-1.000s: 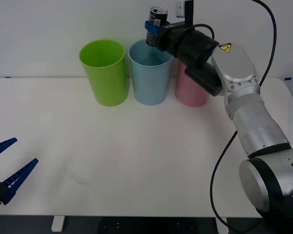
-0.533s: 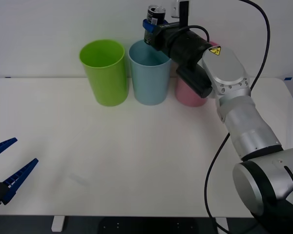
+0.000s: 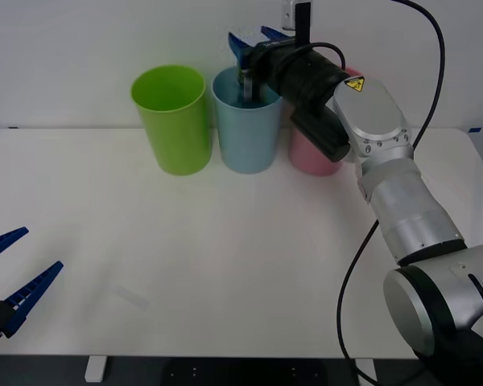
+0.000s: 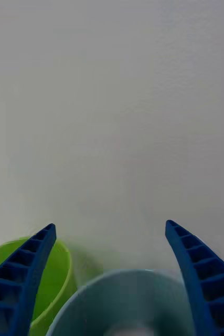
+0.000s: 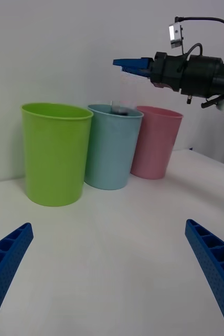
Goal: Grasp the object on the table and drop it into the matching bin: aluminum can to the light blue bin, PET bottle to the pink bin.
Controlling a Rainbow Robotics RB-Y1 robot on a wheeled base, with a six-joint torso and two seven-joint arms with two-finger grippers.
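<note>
Front: right gripper (image 3: 250, 37) spread open, empty, directly over light blue bin (image 3: 247, 121). Aluminum can (image 3: 247, 87) just below the fingers, blurred, at the bin's mouth, touching neither finger. Pink bin (image 3: 312, 158) under the wrist, lime-green bin (image 3: 172, 119) left of the blue one. Left gripper (image 3: 12, 277) open, parked well above table (image 3: 225, 249).

Right wrist: blue fingers (image 4: 195, 268) apart, blue bin rim between them, green bin beside.

Left wrist: dark blur of can at blue bin's rim, below right gripper.

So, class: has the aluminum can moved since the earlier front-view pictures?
Yes. The aluminum can has dropped from between the right gripper fingers, now open, and is falling into the mouth of the light blue bin.
</note>
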